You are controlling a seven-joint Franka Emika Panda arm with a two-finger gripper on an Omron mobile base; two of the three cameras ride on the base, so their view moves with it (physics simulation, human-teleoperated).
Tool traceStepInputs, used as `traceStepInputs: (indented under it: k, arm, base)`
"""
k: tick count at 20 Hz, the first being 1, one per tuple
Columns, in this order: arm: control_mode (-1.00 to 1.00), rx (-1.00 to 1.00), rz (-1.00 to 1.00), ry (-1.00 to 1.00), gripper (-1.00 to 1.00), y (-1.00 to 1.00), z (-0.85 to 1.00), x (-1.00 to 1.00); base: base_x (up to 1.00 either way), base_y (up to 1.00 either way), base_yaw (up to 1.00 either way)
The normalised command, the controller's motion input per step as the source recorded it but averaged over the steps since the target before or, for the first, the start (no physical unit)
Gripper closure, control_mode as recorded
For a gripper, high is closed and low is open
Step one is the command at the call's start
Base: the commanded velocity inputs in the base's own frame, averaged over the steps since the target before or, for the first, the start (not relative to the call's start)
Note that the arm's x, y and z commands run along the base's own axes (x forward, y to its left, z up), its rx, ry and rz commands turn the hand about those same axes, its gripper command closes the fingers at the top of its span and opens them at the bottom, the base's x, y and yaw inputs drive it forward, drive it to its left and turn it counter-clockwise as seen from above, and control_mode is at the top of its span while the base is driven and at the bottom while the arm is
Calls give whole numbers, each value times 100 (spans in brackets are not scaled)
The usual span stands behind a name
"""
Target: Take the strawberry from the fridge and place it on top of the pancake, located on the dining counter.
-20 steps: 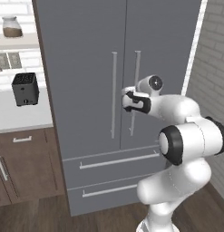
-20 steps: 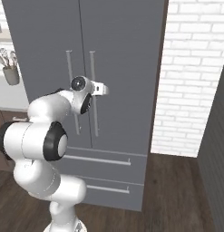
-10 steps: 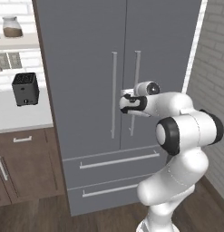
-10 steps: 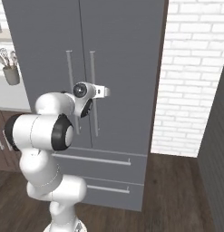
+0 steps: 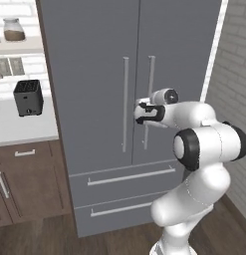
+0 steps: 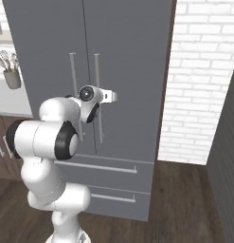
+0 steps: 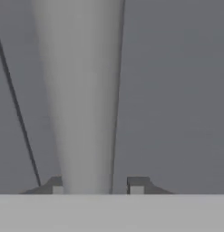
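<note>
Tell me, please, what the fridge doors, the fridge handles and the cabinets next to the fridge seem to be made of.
Fridge doors: probably painted or coated metal, matte grey, with no reflections. Fridge handles: apparently brushed metal, paler silver-grey, softly shaded along the bar in the hand view. Cabinets: seemingly wood, dark brown and matte; grain is too faint to confirm.

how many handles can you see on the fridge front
4. Two long vertical handles, left door handle and right door handle, flank the centre seam. Two horizontal ones sit below: upper drawer handle and lower drawer handle. None seem hidden.
</note>
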Motion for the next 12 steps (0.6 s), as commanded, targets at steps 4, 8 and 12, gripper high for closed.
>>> traceStepInputs:
  k: [4,8,12]
  arm:
    - [-100,0,-13,16,100,-21,11,-48]
    - [-100,5,-15,9,100,-40,4,-76]
    - [-100,13,-14,8,100,-62,7,-94]
  base:
    - [0,0,0]
    - [0,0,0]
    - [0,0,0]
